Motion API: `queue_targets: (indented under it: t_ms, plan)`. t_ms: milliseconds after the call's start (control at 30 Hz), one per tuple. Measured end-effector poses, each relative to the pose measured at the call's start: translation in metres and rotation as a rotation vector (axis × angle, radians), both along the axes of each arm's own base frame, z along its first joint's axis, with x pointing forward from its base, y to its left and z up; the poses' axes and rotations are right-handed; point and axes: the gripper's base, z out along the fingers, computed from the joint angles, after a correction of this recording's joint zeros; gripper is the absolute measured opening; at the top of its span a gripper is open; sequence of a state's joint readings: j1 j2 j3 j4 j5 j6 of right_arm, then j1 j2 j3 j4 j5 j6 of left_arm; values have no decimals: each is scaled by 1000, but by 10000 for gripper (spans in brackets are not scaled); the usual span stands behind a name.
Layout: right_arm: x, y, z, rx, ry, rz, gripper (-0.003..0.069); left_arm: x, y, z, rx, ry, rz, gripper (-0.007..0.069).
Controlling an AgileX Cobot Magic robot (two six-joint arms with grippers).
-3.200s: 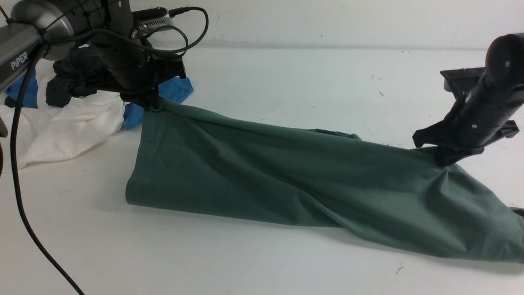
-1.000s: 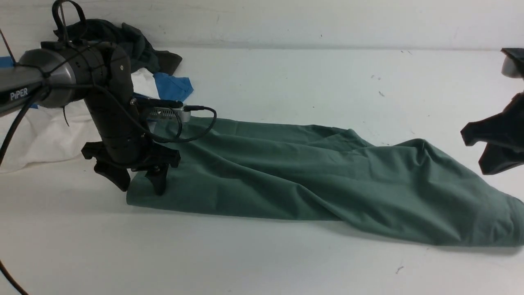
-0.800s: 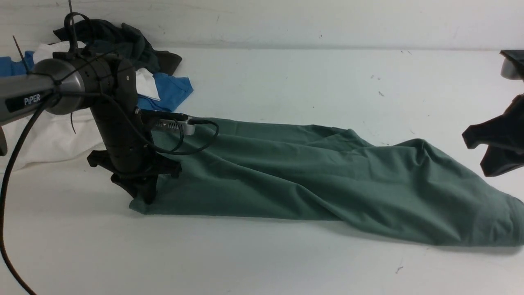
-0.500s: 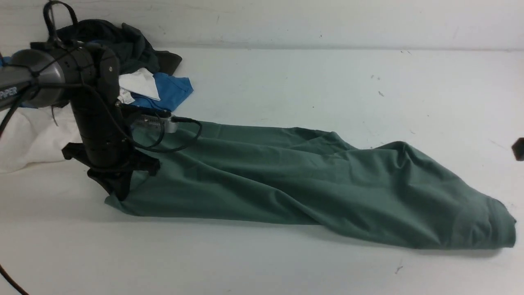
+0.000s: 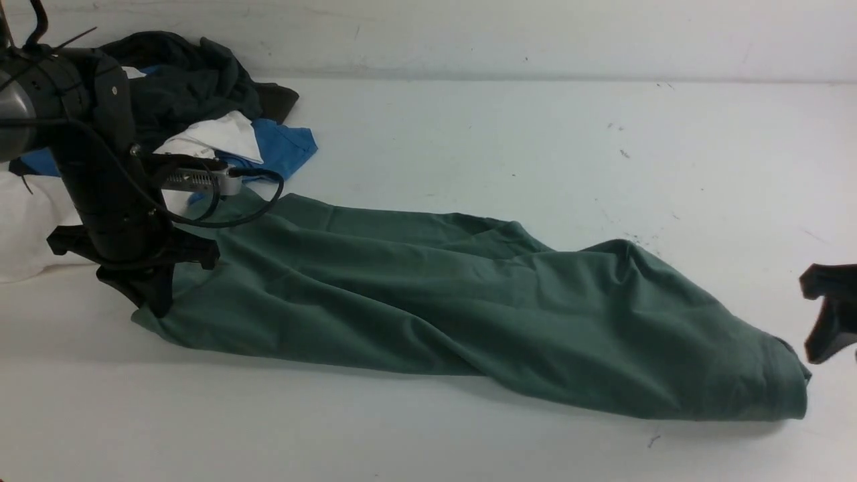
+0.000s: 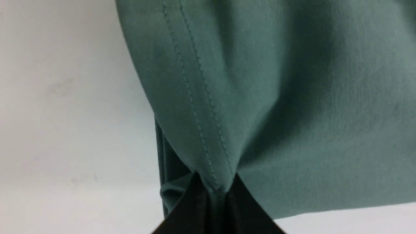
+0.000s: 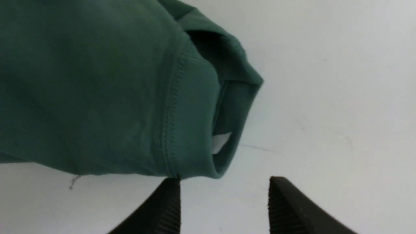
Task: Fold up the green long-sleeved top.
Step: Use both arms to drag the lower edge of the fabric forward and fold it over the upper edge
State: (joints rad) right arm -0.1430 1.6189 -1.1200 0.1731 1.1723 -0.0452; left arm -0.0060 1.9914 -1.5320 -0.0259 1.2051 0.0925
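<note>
A soft, matte sage-green long-sleeved top (image 5: 469, 301) lies in a long, rumpled band across a smooth white table (image 5: 535, 134), running from the robot's left toward its right, with shallow folds rippling through the knit. At the left end, the black left gripper (image 5: 157, 304) is clamped tight on a corner of the double-stitched hem, and the cloth bunches to a point between its jaws. At the right end a double-stitched edge (image 7: 191, 113) curls open, showing a small white tag (image 7: 221, 141) inside (its print cannot be read). The right gripper (image 7: 224, 187), its ridged black fingers spread apart, holds nothing and sits just beside that edge. Behind the left arm, a dark grey garment (image 5: 187, 87), a white garment (image 5: 217, 137) and a blue garment (image 5: 291, 147) lie in a crumpled heap
</note>
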Motion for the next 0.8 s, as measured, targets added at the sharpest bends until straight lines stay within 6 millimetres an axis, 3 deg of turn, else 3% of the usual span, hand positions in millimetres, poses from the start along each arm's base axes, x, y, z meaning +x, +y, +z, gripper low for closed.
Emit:
queue_targets:
  t_ms: [33, 133, 267, 300, 333, 367, 433, 533, 667, 700, 800]
  plan:
    - [5, 4, -10, 10, 22, 20, 429, 0, 0, 0, -3, 0, 1, 16]
    - [14, 7, -30, 31, 53, 24, 460, 0, 0, 0, -3, 0, 3, 16]
    - [21, 8, -48, 45, 85, 29, 393, 0, 0, 0, -3, 0, 2, 16]
    - [21, 8, -53, 46, 99, 41, 286, 0, 0, 0, -3, 0, 2, 16]
    - [21, 8, -53, 46, 99, 43, 270, 0, 0, 0, -3, 0, 2, 16]
    - [21, 7, -53, 44, 103, 49, 134, 0, 0, 0, -3, 1, 2, 16]
    - [19, 6, -49, 28, 106, 58, 46, -5, 0, 0, -4, 6, 3, 16]
    - [11, 2, -39, -23, 128, 75, 20, -22, 0, 1, -2, 30, 2, 16]
    - [4, -5, -26, -117, 130, 97, 19, -61, 3, 2, 26, 91, 23, 16]
    - [3, -6, -25, -122, 129, 94, 19, -61, 3, 2, 26, 91, 25, 16]
    - [-3, -6, -20, -139, 127, 74, 19, -94, 3, 3, 23, 125, 59, 16]
